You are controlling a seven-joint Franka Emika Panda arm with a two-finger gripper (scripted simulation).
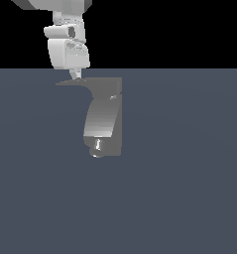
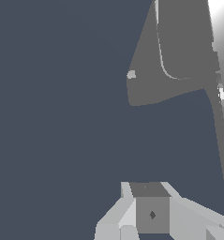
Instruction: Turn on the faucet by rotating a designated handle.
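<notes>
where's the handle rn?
In the exterior view, the handle is a thin flat lever at the top of the faucet, pointing toward the exterior view's left. The gripper sits directly above it, fingertips at the lever.

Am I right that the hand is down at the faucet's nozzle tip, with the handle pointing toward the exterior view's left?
Not quite: the hand is at the handle on top of the faucet, not at the nozzle tip. The handle does point left, as the exterior view shows.

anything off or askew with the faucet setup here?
Nothing stands out. The faucet looks intact, its handle sticking out toward the exterior view's left, and the tool sits at the handle. No spill or damage visible.
</notes>
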